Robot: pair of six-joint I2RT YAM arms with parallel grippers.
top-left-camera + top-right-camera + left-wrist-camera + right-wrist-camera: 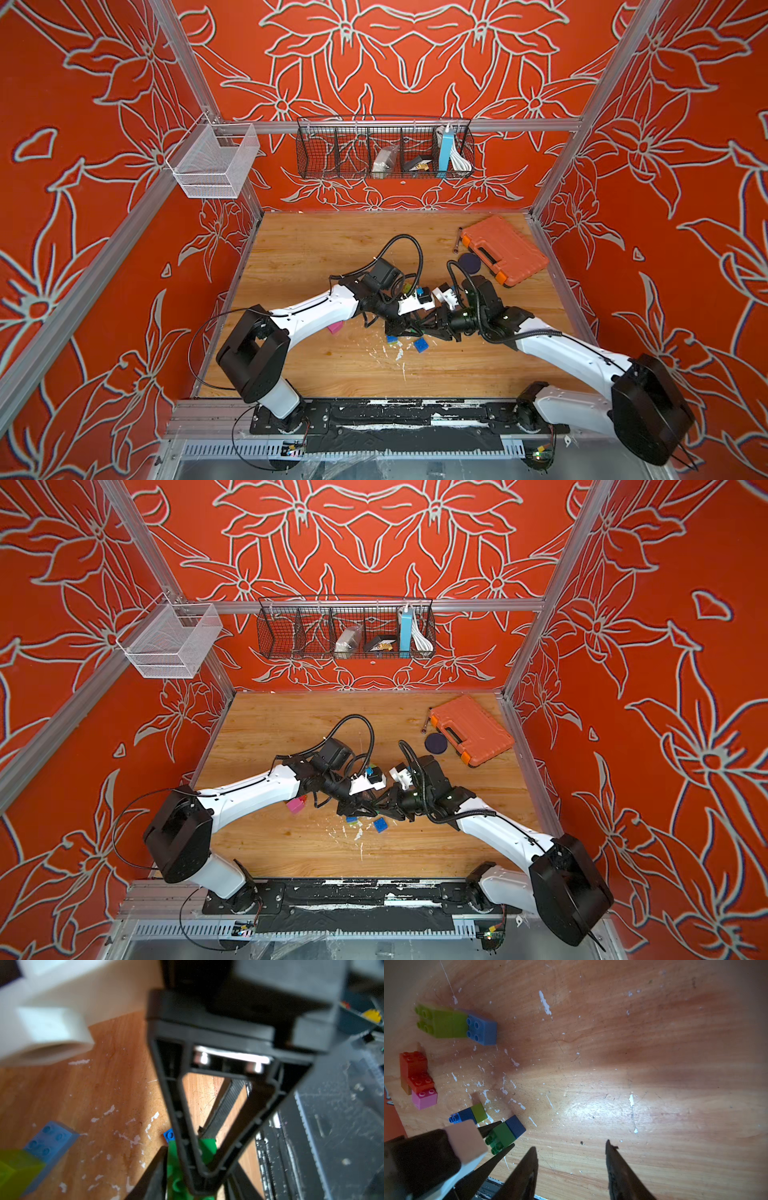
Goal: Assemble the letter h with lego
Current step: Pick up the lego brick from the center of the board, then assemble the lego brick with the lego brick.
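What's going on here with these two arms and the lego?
The left end effector is pinching a dark green brick with a blue brick stuck to it, down at the wooden table. The right end effector is close beside it, jaws apart and empty. More pieces lie loose nearby: a lime and blue stack and a red and pink stack. Nothing in view forms an h yet.
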